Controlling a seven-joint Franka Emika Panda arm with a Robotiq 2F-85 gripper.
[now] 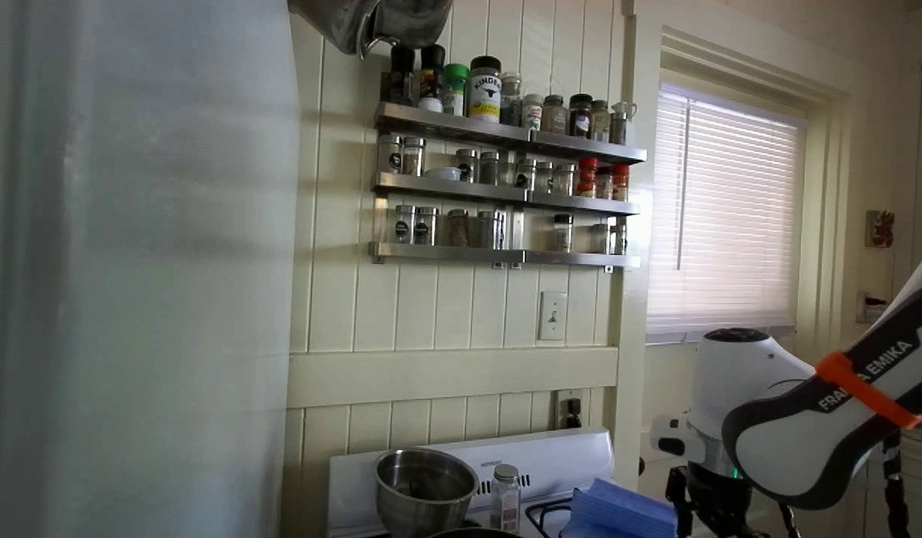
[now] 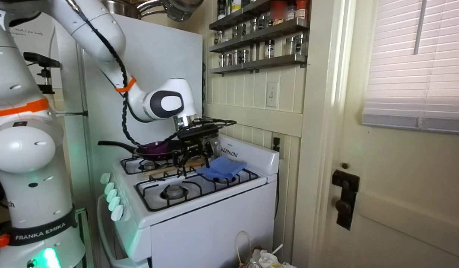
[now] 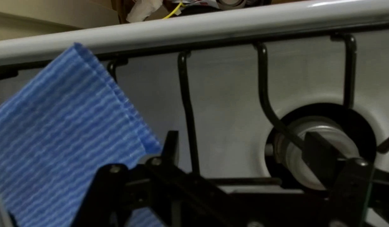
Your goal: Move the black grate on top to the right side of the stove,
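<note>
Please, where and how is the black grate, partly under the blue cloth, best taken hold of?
Probably by the bare cross bar nearest the blue cloth, from above, with the gripper astride it: this part of the black grate is thin and uncovered, with open gaps on both sides.

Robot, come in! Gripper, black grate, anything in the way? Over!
Gripper open, nothing held. Black grate lying on right side of stove. Blue cloth partly covers it.
</note>
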